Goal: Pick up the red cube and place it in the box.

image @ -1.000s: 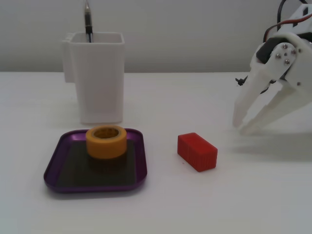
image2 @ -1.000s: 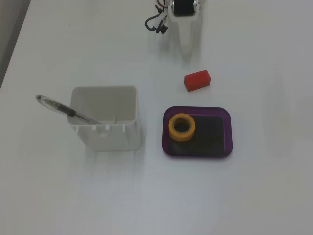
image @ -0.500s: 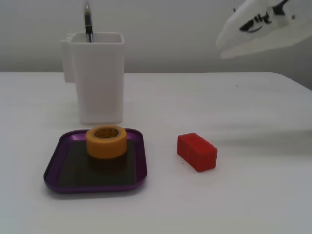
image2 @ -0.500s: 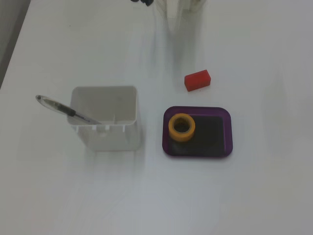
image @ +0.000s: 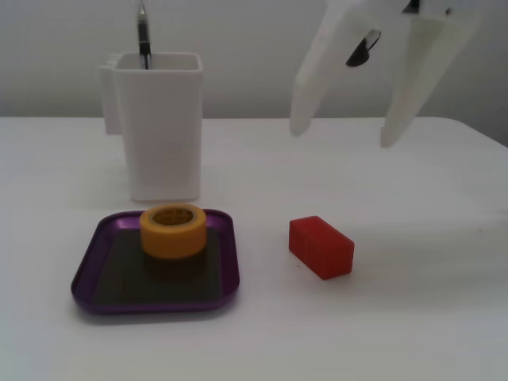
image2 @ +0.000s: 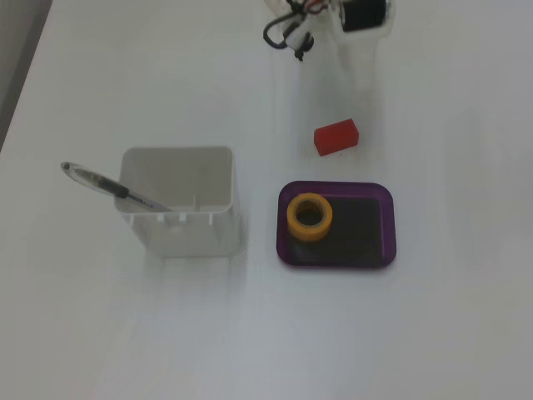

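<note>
Nearest the camera in a fixed view, the box (image: pixel 91 274), a glossy purple tray with rounded corners and a dark flat bottom, carries a matte yellow-orange tape roll (image: pixel 173 230). It sits low and to the left of the gripper (image: pixel 343 136), while the red cube (image: pixel 321 247), a ribbed block, lies on the white table (image: pixel 413 317) just below the spread fingertips and apart from them. Behind the tray stands a tall smooth white container (image: pixel 157 123) holding a pen (image: pixel 144 36). The white plastic gripper, which half a second ago was higher and tilted nearly level at the upper right, now points down with its jaws wide apart and empty, while cube, tray and roll have not moved.
</note>
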Controlling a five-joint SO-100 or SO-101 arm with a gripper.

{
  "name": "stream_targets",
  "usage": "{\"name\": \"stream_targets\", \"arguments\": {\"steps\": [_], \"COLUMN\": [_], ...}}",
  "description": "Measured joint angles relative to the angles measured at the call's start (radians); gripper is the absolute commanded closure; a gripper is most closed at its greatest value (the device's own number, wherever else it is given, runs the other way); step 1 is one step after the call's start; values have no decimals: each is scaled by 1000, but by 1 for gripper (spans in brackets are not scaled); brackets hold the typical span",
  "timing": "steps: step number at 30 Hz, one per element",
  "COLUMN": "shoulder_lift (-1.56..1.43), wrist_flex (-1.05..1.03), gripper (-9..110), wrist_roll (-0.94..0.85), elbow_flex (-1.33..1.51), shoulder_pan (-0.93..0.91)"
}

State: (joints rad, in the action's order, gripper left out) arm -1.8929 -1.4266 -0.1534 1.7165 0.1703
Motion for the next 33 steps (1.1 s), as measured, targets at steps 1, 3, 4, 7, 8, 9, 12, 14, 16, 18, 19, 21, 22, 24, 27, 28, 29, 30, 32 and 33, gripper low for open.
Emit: {"name": "stream_targets", "arguments": {"steps": [1,3,4,7,8,9,12,14,16,18,19,21,22,24,27,28,29,30,32,33], "shoulder_lift": [55,155,193,285,305,322,351,354,354,354,354,354,354,354,354,354,354,354,354,354], "wrist_flex": [2,5,5,21,35,48,80,100,110,124,129,135,140,158,213,230,249,261,267,275], "gripper": [73,73,73,73,73,73,73,73,73,73,73,73,73,73,73,73,73,73,73,75], "wrist_roll": [-2,-5,-11,-46,-55,-64,-89,-106,-120,-124,-124,-124,-124,-124,-124,-124,-124,-124,-124,-124], "elbow_flex": [-20,-43,-46,-51,-51,-51,-51,-51,-51,-51,-51,-51,-48,-18,52,74,95,115,129,132], "shoulder_pan": [11,28,29,21,20,18,-11,-43,-75,-98,-104,-118,-124,-127,-124,-121,-120,-120,-120,-120]}}
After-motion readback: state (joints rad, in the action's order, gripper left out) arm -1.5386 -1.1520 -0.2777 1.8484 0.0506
